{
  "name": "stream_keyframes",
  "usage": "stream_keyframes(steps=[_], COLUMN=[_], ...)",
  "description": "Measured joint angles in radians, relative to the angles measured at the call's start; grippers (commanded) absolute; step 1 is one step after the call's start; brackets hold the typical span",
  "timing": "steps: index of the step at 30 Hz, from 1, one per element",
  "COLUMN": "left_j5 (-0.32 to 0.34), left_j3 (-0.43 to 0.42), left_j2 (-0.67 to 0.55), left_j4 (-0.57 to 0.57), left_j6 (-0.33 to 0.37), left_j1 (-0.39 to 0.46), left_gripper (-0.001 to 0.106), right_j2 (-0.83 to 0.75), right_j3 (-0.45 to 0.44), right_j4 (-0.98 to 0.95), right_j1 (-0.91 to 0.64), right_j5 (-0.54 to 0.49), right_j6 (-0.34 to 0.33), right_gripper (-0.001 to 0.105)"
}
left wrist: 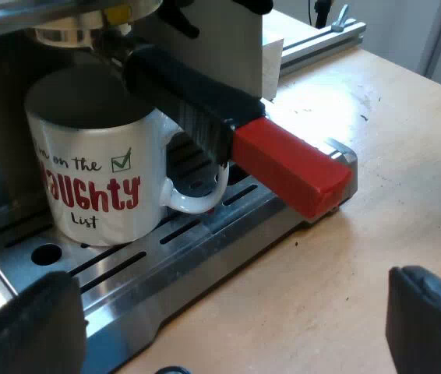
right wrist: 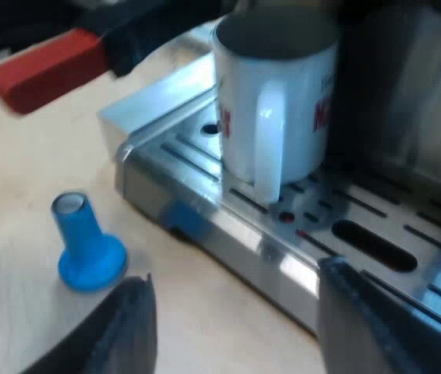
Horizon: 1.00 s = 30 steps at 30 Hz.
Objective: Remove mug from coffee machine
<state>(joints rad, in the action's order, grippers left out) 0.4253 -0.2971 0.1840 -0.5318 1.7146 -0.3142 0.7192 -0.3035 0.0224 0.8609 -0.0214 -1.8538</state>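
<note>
A white mug [left wrist: 104, 175] with red "Naughty List" lettering stands upright on the espresso machine's slotted metal drip tray [left wrist: 174, 257], under the locked-in holder. The holder's dark handle [left wrist: 185, 97] with its red end [left wrist: 291, 167] juts out beside the mug. My left gripper [left wrist: 232, 323] is open, a short way off the tray's edge, fingers apart and empty. In the right wrist view the mug [right wrist: 275, 101] shows its handle toward my right gripper [right wrist: 236, 327], which is open and empty just off the drip tray [right wrist: 228, 234].
A blue tamper [right wrist: 88, 245] stands on the wooden table [right wrist: 26, 179] close to the tray's corner and my right gripper. The red handle end [right wrist: 45, 66] hangs over the table. A metal rail [left wrist: 322, 39] lies on the tabletop beyond the machine.
</note>
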Motion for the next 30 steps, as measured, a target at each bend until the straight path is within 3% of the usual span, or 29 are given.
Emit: stream_keyframes(steps=[18, 26, 30], left_j5=[0.0, 0.0, 0.0], left_j3=[0.032, 0.032, 0.032], left_j2=[0.003, 0.003, 0.003], left_j4=[0.011, 0.011, 0.011], left_j6=[-0.012, -0.012, -0.012], left_j1=[0.0, 0.0, 0.0], left_gripper=[0.08, 0.08, 0.08], right_j2=[0.46, 0.662, 0.726], right_j3=[0.008, 0.002, -0.035], right_j4=[0.518, 0.76, 0.776], right_j1=[0.009, 0.009, 0.009], right_j5=[-0.009, -0.13, -0.133], right_j6=[0.007, 0.056, 0.064], right_gripper=[0.058, 0.058, 0.058])
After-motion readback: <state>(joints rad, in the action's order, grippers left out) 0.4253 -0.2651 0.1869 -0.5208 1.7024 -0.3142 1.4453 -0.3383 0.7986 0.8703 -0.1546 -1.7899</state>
